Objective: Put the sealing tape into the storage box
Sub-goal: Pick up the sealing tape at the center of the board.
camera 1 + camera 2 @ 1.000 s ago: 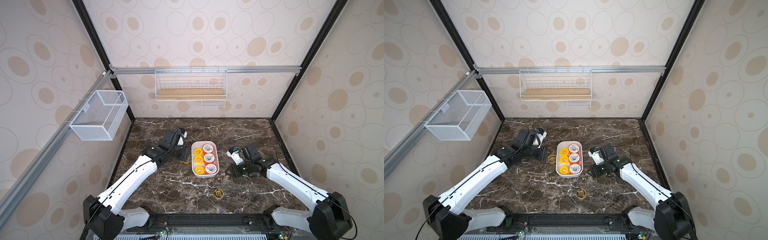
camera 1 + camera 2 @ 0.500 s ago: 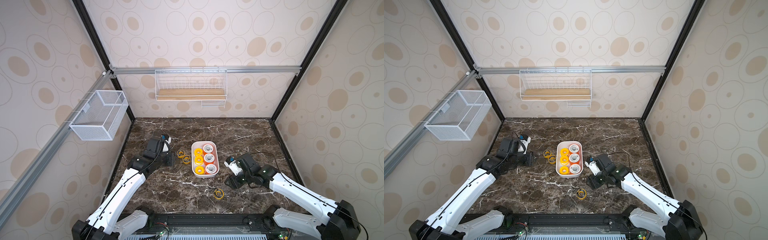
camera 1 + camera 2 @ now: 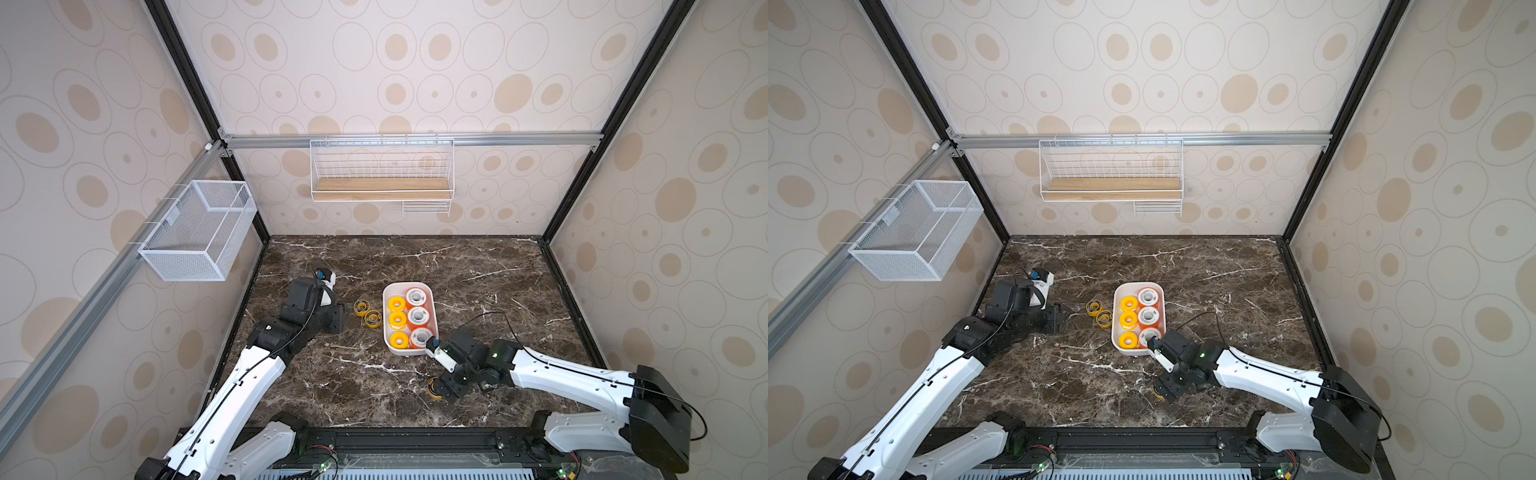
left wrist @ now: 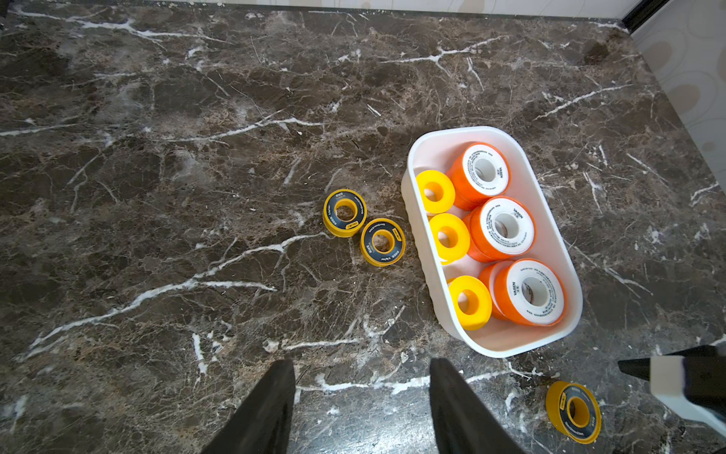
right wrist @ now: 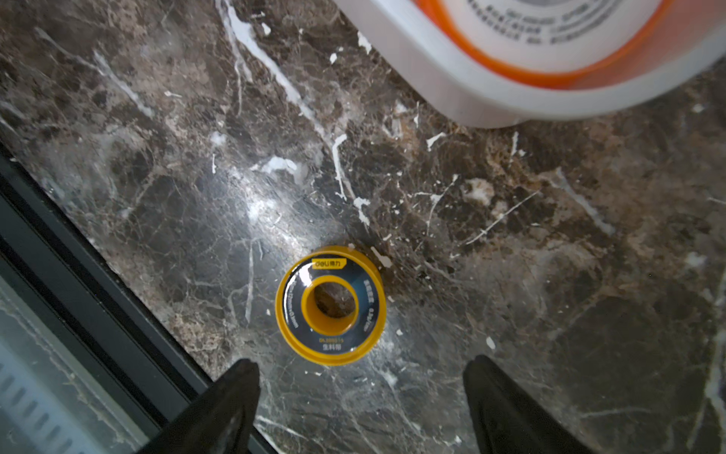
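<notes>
The storage box (image 3: 399, 285), a white tub, holds three orange sealing tape spools with white faces (image 3: 417, 316) and three plain yellow ones (image 3: 397, 320). Two yellow spools with black rings (image 3: 360, 307) (image 3: 372, 318) lie flat on the marble just left of the box, also in the left wrist view (image 4: 344, 212) (image 4: 382, 241). My left gripper (image 4: 361, 363) stands open and empty, left of them. A third black-ringed spool (image 5: 330, 306) lies near the front edge. My right gripper (image 5: 362, 361) hovers open just short of it, fingers apart wider than the spool.
A white wire-mesh basket (image 3: 197, 230) hangs on the left wall and a wire rack with a wooden board (image 3: 381, 183) on the back wall. The black front frame (image 5: 98, 283) runs close to the third spool. The box's near corner (image 5: 471, 90) is close to the right gripper.
My left arm has pulled back leftward from the box, its jaws a little wider. My right arm has moved forward to the front spool and opened its jaws wide.
</notes>
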Robot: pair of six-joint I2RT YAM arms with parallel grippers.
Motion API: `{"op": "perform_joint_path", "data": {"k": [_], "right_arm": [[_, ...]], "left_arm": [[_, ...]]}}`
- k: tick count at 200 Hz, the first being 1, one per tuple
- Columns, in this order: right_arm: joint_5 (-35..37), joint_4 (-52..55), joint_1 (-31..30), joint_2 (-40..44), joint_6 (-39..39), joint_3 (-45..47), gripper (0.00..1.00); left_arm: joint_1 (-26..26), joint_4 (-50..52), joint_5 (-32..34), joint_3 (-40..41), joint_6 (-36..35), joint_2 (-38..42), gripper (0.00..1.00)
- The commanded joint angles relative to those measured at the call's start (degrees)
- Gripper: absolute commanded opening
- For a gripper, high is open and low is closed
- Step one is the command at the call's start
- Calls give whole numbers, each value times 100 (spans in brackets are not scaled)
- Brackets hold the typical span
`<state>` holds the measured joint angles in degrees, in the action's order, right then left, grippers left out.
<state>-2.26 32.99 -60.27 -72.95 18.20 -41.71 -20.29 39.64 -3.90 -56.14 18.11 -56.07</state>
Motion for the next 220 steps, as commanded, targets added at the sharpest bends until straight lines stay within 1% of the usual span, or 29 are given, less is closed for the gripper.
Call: {"op": "perform_joint_path", "data": {"k": [1,85,112,137,198,220], "right_arm": [[208,-157,-188,-226,101,-16,89],[297,-435,-455,-914,118,-150,89],[361,-489,-494,-1072,118,-179,87],[469,-496,-492,-1169,153,-195,84],[582,-505,-495,-1282,232,-205,68],[570,-519,-490,-1230,263,-197,65]], "left_arm": [[58,8,126,-2,-131,53,59],[54,32,149,-2,-143,0,59],[64,42,175,-11,-153,-18,59],[65,44,169,-3,-155,-22,59],[65,44,167,-2,-157,-59,59],[64,44,168,2,-152,-58,59]]}}
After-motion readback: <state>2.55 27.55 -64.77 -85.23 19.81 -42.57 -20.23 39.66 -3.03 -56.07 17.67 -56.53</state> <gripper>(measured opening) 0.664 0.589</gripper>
